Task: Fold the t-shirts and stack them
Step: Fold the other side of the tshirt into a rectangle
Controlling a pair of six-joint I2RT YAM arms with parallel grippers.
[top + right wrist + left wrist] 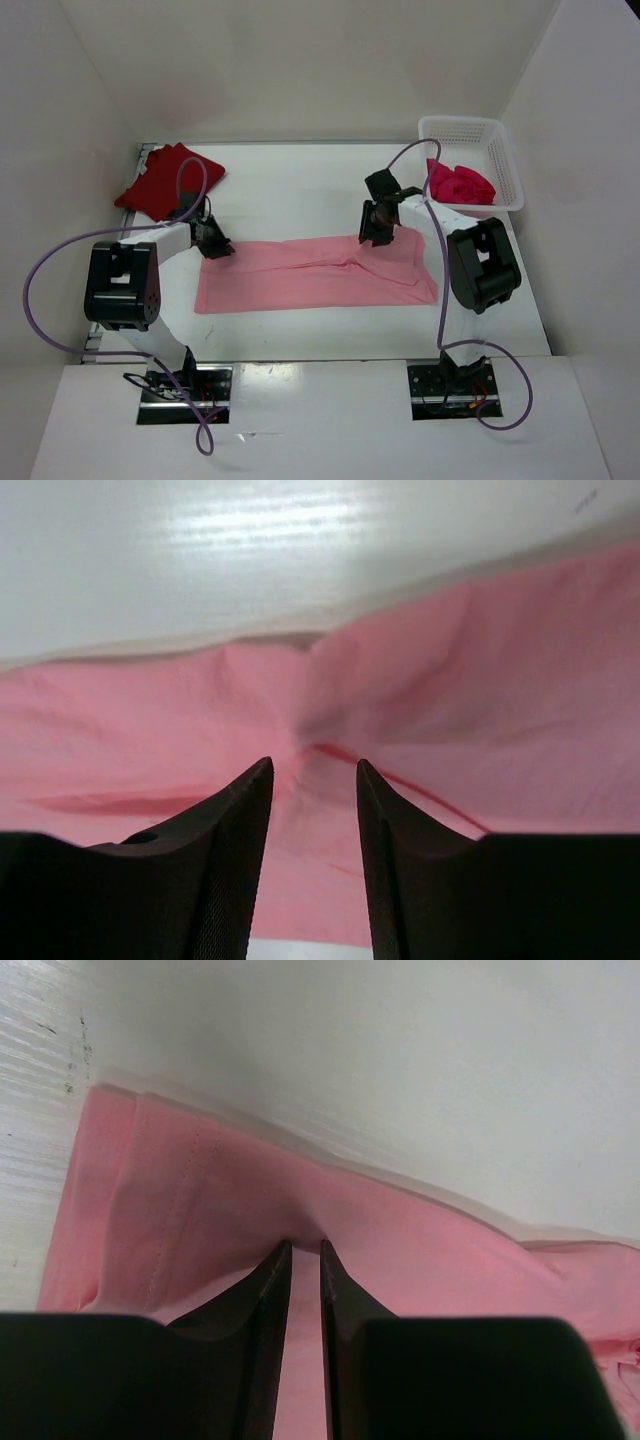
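1. We find the left gripper (pixel 305 1247) pinching the light pink t-shirt (pixel 300 278), which lies flat at frame centre.
2. The right gripper (pixel 314 767) stands spread over a pucker in that shirt.
3. Dark red t-shirt (pixel 165 182): upper left.

A pink shirt (pixel 315 275) is laid out flat as a long strip across the white table (pixel 300 190). It is met at its far left corner by the left gripper (pixel 218 248) and at its far edge, right of the middle, by the right gripper (pixel 375 238). A dark red shirt (pixel 165 180) is seen folded beyond the pink shirt's left end, apart from it, and beyond its right end a white basket (pixel 505 160) is placed, with a crimson shirt (pixel 460 185) bunched inside.
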